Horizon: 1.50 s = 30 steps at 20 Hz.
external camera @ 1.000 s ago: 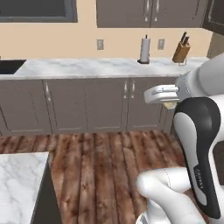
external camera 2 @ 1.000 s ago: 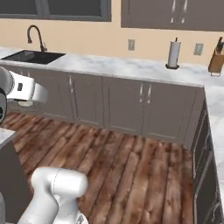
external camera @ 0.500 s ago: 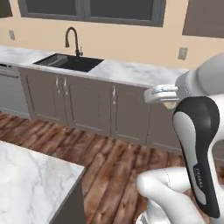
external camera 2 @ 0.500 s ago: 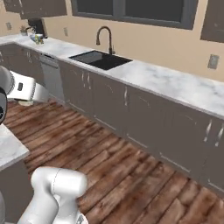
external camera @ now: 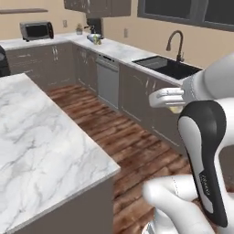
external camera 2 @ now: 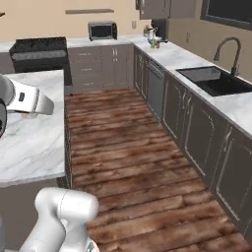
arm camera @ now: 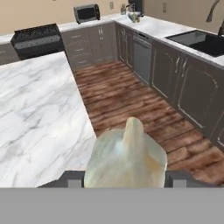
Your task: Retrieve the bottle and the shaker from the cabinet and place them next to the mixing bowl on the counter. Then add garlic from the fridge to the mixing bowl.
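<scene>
**A:** Between the two dark finger tips in the hand view sits the garlic (arm camera: 126,157), a pale bulb with its pointed tip up. The gripper (arm camera: 124,177) is clenched on it, one tip at each side of the bulb.

**B:** Where does it need to go?

**A:** Into the mixing bowl. At the far corner of the counter (external camera 2: 172,55), beside the dark coffee machine (external camera 2: 158,28), there is a small cluster of things (external camera 2: 152,38), too small to tell apart. I judge the bowl is among them, with the bottle and shaker, but I cannot confirm that.

**B:** So this is the carrying stage?

**A:** That is my reading. The arm hangs over the wood floor (external camera 2: 123,147), between the marble island (external camera: 41,141) on the left and the sink run (external camera: 171,67) on the right.

**B:** How to do it well?

**A:** Keep the squeeze firm and the hand level while travelling; a rounded bulb could slip. Stop square to the far corner, bring the bulb over the middle of the bowl, low, then let go, so it neither bounces out nor knocks the neighbours.

**B:** Anything in the sink?

**A:** Its basin looks dark and bare.
</scene>
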{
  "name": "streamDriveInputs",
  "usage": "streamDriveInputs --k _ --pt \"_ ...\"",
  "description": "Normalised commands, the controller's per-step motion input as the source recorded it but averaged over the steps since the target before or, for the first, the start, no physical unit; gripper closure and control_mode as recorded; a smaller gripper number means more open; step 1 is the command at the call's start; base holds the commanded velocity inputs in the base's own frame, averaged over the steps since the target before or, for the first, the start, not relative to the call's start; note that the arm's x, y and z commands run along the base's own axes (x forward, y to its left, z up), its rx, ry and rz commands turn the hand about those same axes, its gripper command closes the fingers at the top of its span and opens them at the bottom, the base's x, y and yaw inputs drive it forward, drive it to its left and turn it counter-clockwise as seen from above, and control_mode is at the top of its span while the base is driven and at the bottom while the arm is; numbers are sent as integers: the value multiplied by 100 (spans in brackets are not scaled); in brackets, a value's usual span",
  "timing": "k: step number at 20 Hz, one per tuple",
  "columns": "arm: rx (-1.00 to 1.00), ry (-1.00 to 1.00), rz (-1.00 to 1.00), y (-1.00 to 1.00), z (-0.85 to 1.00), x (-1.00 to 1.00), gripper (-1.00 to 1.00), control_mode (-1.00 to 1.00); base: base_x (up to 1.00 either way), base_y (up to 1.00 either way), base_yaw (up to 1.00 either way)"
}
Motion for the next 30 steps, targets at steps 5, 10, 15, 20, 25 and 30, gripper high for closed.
streamDriveInputs --k 5,10,15,20,25,30 --pt "0 0 0 0 0 0 100 100 17 -94 47" --pt "0 0 0 0 0 0 100 100 0 -100 8" --pt "0 0 0 0 0 0 100 100 53 -78 10" --pt "0 0 0 0 0 0 100 100 100 -18 20" --pt "0 0 0 0 0 0 100 100 100 -19 14" --pt "0 0 0 0 0 0 100 100 100 -6 6"
